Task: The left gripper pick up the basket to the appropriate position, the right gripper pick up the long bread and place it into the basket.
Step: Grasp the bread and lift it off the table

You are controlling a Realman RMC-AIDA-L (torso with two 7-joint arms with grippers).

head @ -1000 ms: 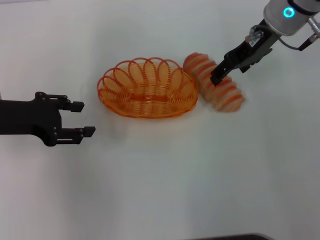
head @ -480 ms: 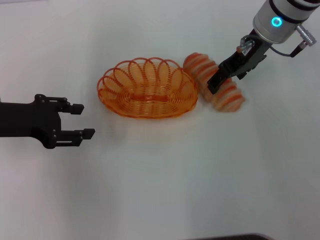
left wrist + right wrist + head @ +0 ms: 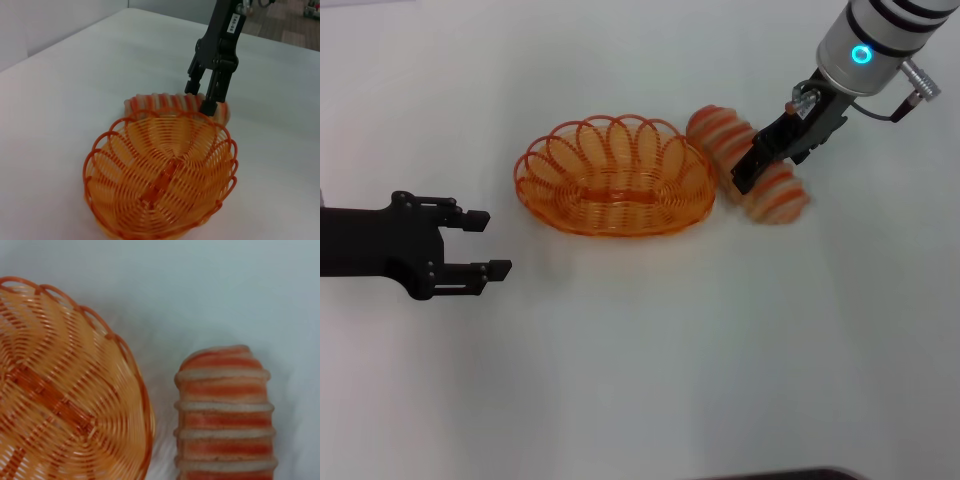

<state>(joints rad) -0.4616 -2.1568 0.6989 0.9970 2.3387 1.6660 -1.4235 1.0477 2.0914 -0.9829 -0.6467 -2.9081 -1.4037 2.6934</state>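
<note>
- The oval orange wire basket [image 3: 615, 182] with looped petal-shaped arches round its rim sits on the white tabletop [image 3: 650, 350], with nothing inside it.
- The long bread [image 3: 748, 168], an elongated loaf ridged in orange-brown and cream stripes, lies on the tabletop just beside the basket's right end, angled away from it.
- The right gripper [image 3: 744, 176], a black two-fingered claw with a small white label under a white-grey wrist, is down at the loaf's middle. Its fingers [image 3: 209, 105] stand parted, seemingly one on each side of the loaf, though whether they touch it is hard to tell.
- The left gripper [image 3: 487, 243], a black two-fingered claw on a black arm, hovers close to the basket on its left, fingers spread and holding nothing.
</note>
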